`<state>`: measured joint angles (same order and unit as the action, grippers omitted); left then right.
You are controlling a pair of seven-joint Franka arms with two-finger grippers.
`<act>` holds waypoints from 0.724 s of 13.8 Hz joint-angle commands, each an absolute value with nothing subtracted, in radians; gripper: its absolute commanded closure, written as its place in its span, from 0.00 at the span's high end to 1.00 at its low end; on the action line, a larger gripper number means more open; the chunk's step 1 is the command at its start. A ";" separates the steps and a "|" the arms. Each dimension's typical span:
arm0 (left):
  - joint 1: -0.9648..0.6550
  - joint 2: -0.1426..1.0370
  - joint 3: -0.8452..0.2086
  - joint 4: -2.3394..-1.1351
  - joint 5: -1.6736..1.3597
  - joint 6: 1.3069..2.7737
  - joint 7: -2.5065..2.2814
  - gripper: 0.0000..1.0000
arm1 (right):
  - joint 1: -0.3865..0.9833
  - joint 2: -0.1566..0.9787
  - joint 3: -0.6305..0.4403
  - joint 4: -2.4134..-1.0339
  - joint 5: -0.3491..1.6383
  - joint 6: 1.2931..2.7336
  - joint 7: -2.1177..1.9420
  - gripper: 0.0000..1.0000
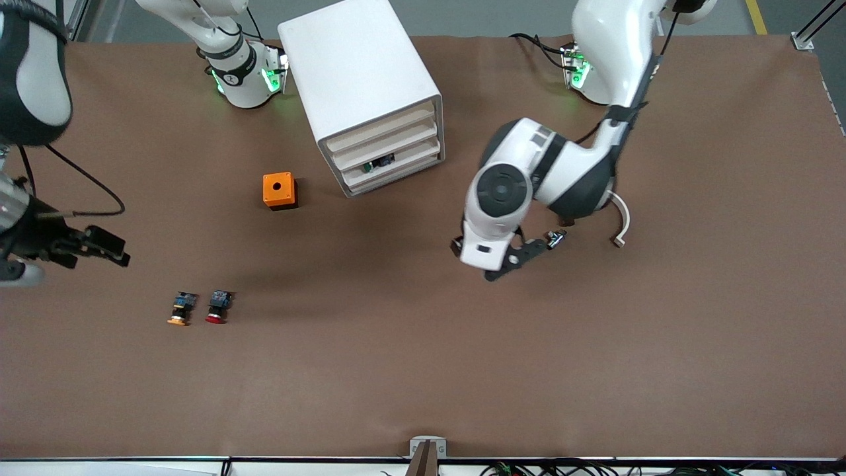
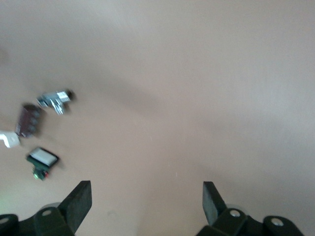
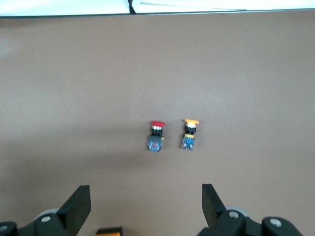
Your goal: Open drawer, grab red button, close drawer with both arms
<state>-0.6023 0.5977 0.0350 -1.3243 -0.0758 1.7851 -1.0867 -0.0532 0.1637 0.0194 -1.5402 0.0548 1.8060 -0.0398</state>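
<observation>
Both my claws spread wide, holding nothing. Right gripper (image 1: 115,254) hangs over table near red button (image 1: 217,307), which lies on its side beside orange button (image 1: 181,309), nearer camera than cabinet (image 1: 370,99). Left gripper (image 1: 509,261) waits over bare table. Button looks light, hard, slippery cap; I'd pinch black body.

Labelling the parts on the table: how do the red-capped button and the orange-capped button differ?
Cap colour: the red-capped button has a red cap, the orange-capped button an orange one.
Place: the red-capped button lies nearer the left arm's end of the table; the orange-capped button lies beside it, nearer the right arm's end.
Shared: both lie on their sides on the table, caps toward the front camera, with dark bodies and blue detail, alike in size.
</observation>
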 commanded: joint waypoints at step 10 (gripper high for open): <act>-0.304 0.299 0.025 -1.350 0.058 1.611 -0.611 0.99 | -0.051 -0.075 0.051 -1.706 0.038 1.712 0.127 1.00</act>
